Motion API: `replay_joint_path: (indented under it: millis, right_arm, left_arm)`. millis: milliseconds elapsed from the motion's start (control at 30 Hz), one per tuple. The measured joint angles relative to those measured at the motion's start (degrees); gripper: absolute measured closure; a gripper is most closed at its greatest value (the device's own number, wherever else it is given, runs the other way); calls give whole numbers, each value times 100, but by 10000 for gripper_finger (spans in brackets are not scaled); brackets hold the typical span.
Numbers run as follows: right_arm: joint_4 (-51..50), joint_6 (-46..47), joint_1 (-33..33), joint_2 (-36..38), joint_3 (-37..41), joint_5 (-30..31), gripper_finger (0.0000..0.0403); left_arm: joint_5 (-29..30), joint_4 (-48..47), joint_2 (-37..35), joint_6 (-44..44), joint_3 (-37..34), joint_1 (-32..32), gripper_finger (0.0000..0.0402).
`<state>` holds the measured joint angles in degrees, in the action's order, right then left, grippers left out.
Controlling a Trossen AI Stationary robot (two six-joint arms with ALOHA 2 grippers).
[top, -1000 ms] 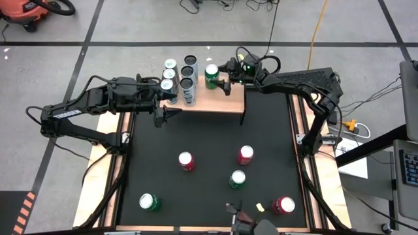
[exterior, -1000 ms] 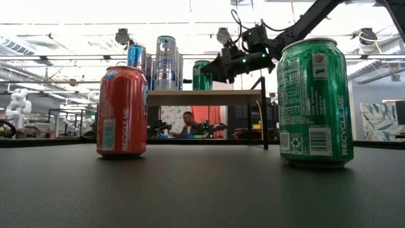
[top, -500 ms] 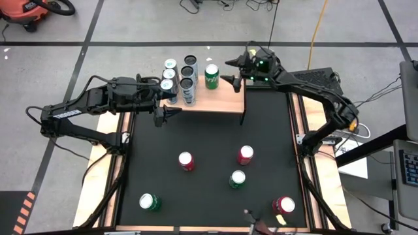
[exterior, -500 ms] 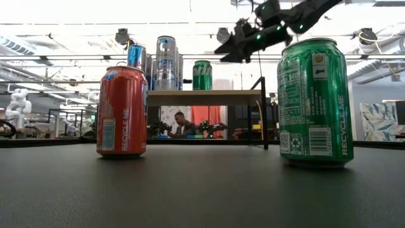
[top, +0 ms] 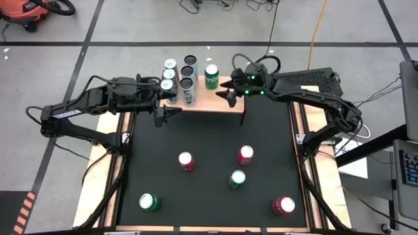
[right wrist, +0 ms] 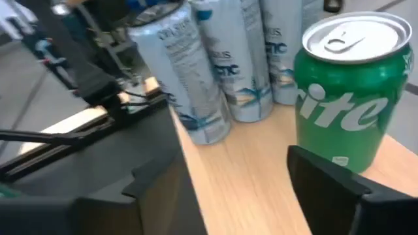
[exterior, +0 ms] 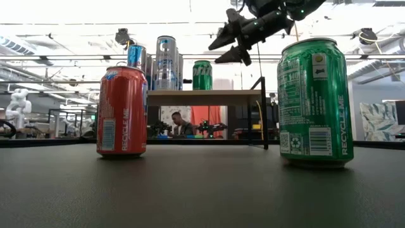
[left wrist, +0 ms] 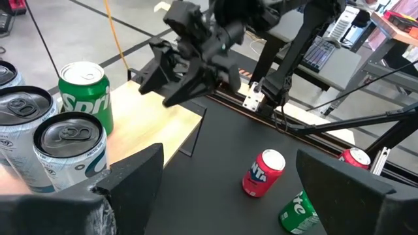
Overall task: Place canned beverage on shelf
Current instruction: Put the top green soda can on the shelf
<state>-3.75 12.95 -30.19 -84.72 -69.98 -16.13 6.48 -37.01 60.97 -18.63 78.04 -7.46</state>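
Observation:
The shelf (top: 215, 99), a light-wood board on black legs, stands at the table's far edge. Several tall silver cans (top: 179, 75) stand on its left part, and a green Sprite can (top: 211, 76) stands upright to their right; the Sprite can also shows in the right wrist view (right wrist: 349, 98). My right gripper (top: 228, 93) is open and empty. It hovers above the shelf's bare right part, to the near right of the green can, and shows high in the low view (exterior: 229, 44). My left gripper (top: 166, 115) is open and empty at the shelf's near left corner.
Loose cans stand upright on the black tabletop: red ones (top: 186, 160), (top: 245, 155), (top: 283, 205) and green ones (top: 237, 179), (top: 149, 202). The shelf's right half (right wrist: 261, 183) is bare wood. In the room beyond the table a person (exterior: 175, 122) shows under the shelf.
My right gripper has drawn back from the green can and risen. It has then swung toward the near edge over the shelf's right part. The green can stays upright on the shelf.

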Motion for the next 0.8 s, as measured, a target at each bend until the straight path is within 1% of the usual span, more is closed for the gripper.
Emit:
replay_joint_path:
  millis: [200,267,467,667,733,800]
  right_arm:
    - [29,-7,291,-315,0,842,214]
    - [45,1,301,-439,4,880,240]
    - [561,24,293,-767,4,1042,317]
    - [889,24,292,-1016,4,1039,386]
    - [923,-8,292,-1090,4,1039,398]
    - [954,-11,291,-1134,4,1052,398]
  left_arm:
    - [0,0,0,2,0,0,49]
    - [0,2,0,2,0,-2,49]
    - [-2,2,0,2,0,-2,49]
    - [-2,2,0,-7,0,-2,49]
    - [-4,2,0,-9,0,-1,49]
    - [-4,2,0,-11,0,0,49]
